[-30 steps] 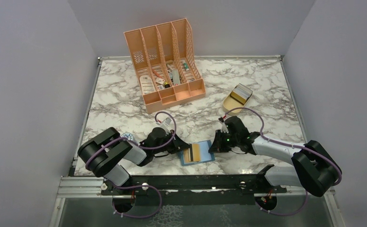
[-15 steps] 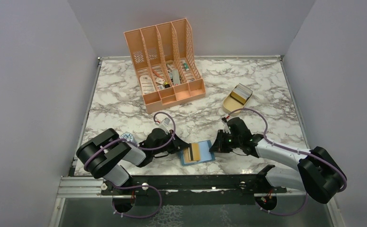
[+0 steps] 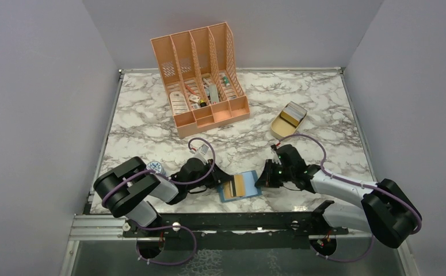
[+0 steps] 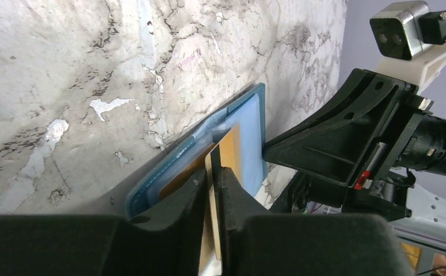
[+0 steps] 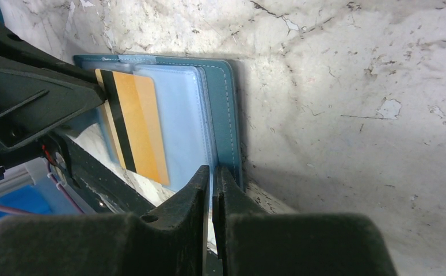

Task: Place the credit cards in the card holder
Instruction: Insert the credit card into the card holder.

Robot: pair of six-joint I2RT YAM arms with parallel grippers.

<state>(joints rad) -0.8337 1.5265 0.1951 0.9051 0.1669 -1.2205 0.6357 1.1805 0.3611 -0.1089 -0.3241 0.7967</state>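
One striped card (image 5: 137, 132) sits partway in the card holder (image 5: 227, 115)

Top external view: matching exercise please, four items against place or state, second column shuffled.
1. striped orange card
2. card holder
3. peach organizer
4. tan tray

A. open flat, edge pinched by the right gripper
B. farthest back, upright
C. pinched by the left gripper
D. gold card inside

Pairs: 1-C, 2-A, 3-B, 4-D
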